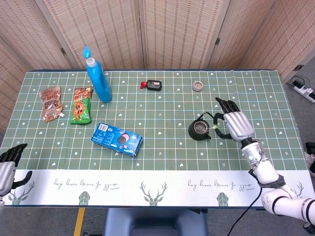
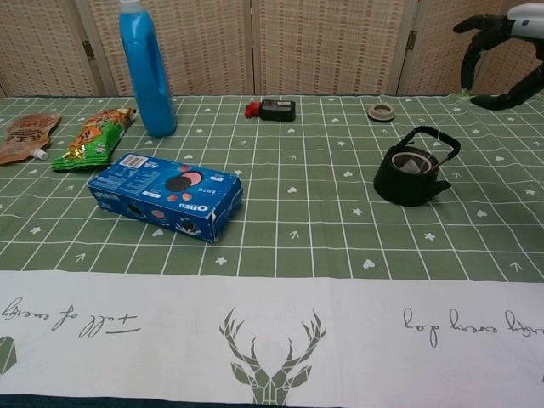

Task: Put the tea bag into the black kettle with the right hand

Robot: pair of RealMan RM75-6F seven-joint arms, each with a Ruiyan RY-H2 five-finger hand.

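the left hand (image 1: 7,164) is cut by the frame edge; the tea bag (image 2: 409,161) sits mostly hidden inside the black kettle (image 2: 412,168).

Black kettle (image 1: 199,131); blue bottle (image 1: 98,76); green gridded tablecloth (image 1: 162,113).

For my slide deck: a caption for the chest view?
Tea bag sits inside the black kettle; right hand raised beside it.
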